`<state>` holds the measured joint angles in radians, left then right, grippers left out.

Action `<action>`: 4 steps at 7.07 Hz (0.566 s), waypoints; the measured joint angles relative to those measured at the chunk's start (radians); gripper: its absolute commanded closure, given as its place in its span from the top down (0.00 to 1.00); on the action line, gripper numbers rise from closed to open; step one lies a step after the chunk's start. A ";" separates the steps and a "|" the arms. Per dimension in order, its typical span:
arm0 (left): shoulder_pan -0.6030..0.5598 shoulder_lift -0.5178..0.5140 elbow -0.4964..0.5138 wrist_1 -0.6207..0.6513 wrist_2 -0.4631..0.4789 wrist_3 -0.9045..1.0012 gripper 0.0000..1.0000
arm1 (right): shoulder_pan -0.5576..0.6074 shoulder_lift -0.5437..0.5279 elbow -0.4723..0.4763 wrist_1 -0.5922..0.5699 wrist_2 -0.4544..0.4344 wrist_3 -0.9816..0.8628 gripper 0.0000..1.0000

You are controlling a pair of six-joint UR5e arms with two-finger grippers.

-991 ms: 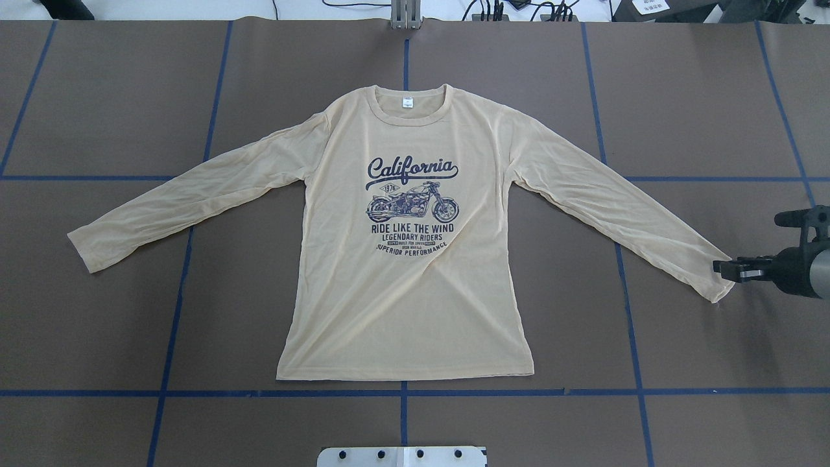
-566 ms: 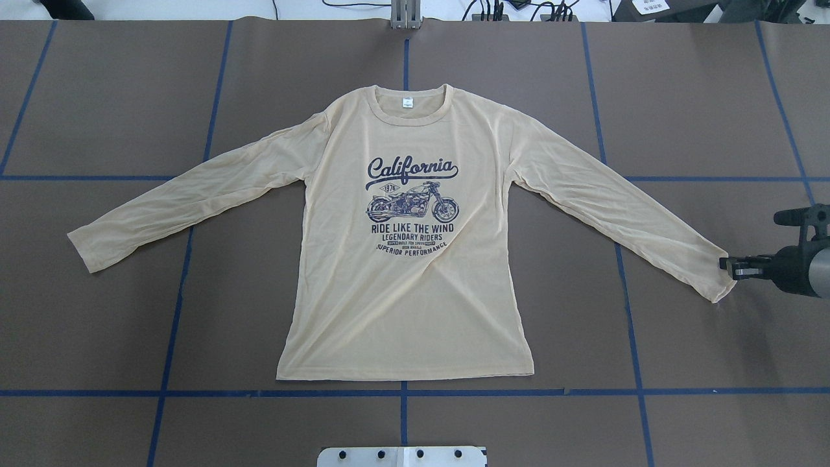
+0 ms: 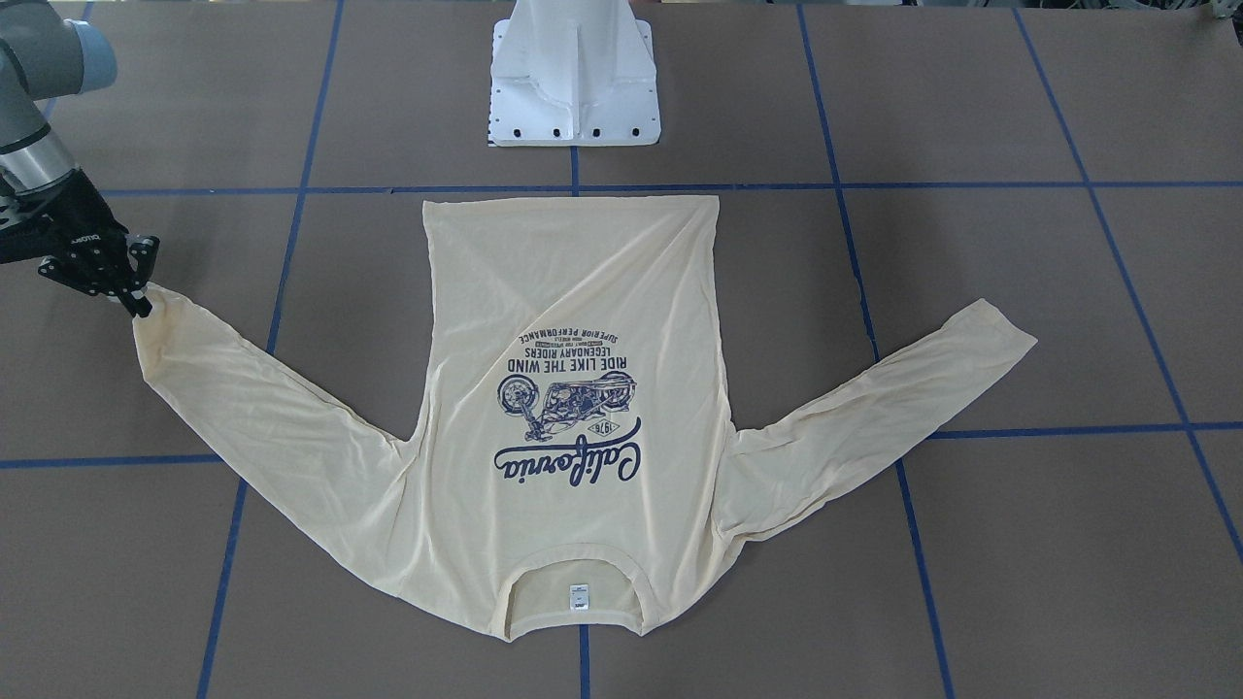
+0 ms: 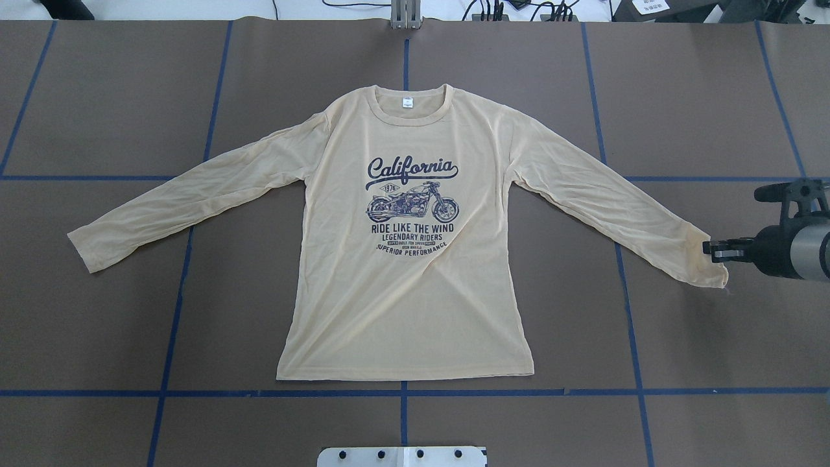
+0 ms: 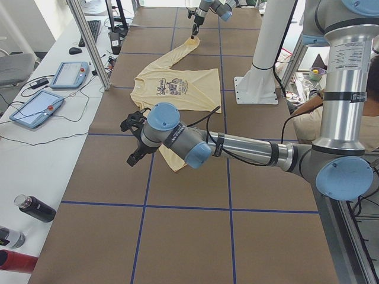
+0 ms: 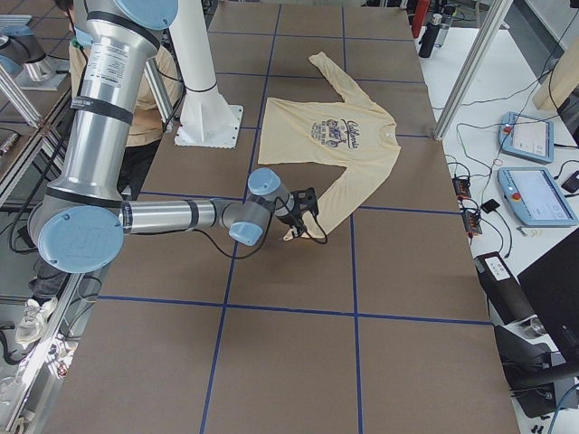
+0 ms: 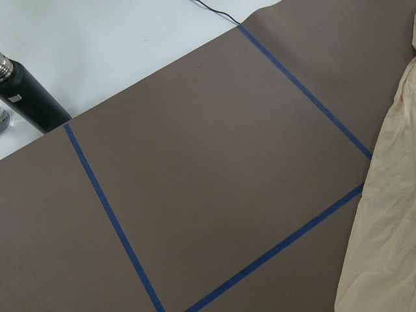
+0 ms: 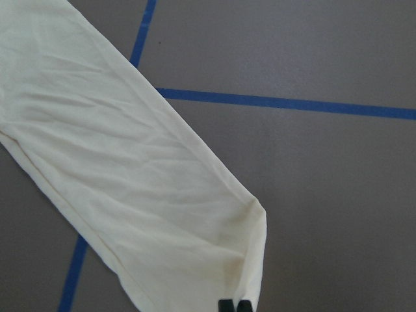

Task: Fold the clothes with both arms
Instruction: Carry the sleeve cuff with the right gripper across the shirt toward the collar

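The pale cream-yellow long-sleeved T-shirt [image 4: 402,305] lies flat and print-up on the brown table, with both sleeves spread out; it also shows in the front view [image 3: 573,282]. My right gripper [image 4: 710,250] is shut on the cuff of the right sleeve [image 8: 130,169] and holds its corner slightly raised. It also shows in the front view [image 3: 136,299] and the right wrist view [image 8: 234,304]. My left gripper [image 5: 135,155] hovers beside the left sleeve cuff [image 4: 84,250]. It shows only in the left side view, and it is open.
The white pedestal base [image 3: 575,87] stands at the near table edge behind the shirt's hem. Blue tape lines [image 4: 402,392] grid the table. A black bottle [image 7: 29,94] and teach pendants [image 5: 35,108] lie on the white bench past the far table edge.
My right gripper has moved toward the far side and slightly inward, taking the right sleeve cuff with it; the cuff end has shifted the same way. The rest of the shirt is unmoved.
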<state>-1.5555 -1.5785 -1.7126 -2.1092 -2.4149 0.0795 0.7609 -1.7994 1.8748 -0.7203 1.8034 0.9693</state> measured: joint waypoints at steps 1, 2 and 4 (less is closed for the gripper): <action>0.000 0.000 0.000 0.000 0.000 -0.001 1.00 | 0.001 0.090 0.052 -0.145 -0.004 0.006 0.00; 0.000 0.000 0.001 0.000 0.000 -0.001 1.00 | 0.000 0.229 0.068 -0.308 -0.008 0.013 0.00; 0.000 0.001 0.002 0.001 0.000 -0.002 1.00 | -0.014 0.576 0.010 -0.612 -0.039 0.069 0.00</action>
<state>-1.5554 -1.5779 -1.7110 -2.1085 -2.4147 0.0772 0.7467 -1.2233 1.8852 -1.3321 1.7646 1.0385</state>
